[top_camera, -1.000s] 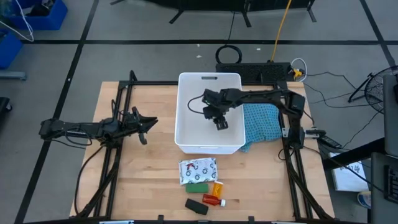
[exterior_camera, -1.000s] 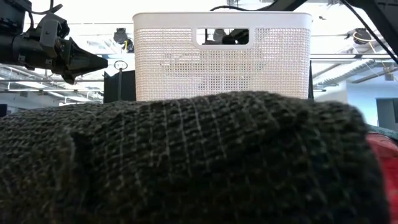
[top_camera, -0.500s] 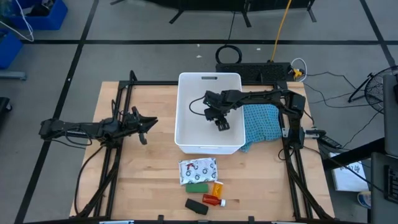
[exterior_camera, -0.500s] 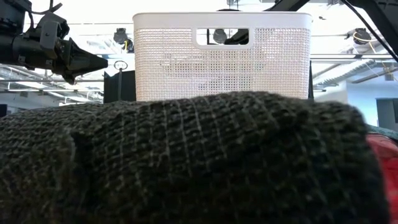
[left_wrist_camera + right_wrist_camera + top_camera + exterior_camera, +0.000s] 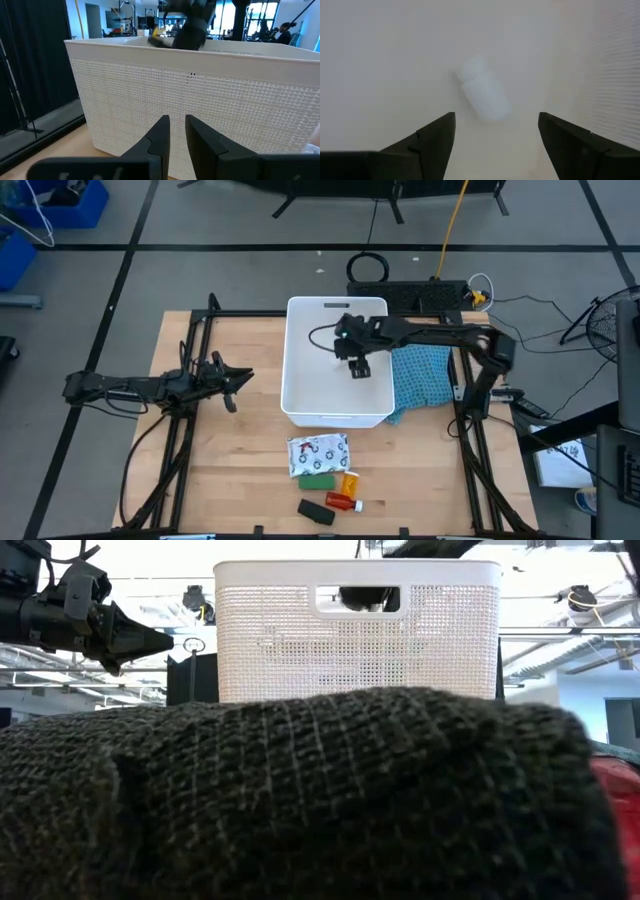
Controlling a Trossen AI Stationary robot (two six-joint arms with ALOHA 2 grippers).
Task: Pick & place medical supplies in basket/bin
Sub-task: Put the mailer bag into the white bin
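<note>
Our right gripper (image 5: 358, 368) hangs over the white bin (image 5: 300, 395), fingers spread wide and empty; the small white bottle (image 5: 484, 93) lies on the bin floor beneath it, so we judge this drop finished. Next we must fetch another supply from the cluster near the table's front edge: patterned packet (image 5: 318, 452), green block (image 5: 318, 479), orange pill bottle (image 5: 349, 482). Our left gripper (image 5: 231, 383) waits near the left edge, fingers nearly together.

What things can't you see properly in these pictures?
- Low view: a dark knitted thing fills the front, hiding the table and the supplies.
- High view: the small white bottle is too pale to spot inside the basket; only the right wrist view shows it, blurred, lying below the open right gripper.
- High view: writing on the white patterned packet is too small to read.
- Left wrist view: the basket's wall hides its inside.
</note>
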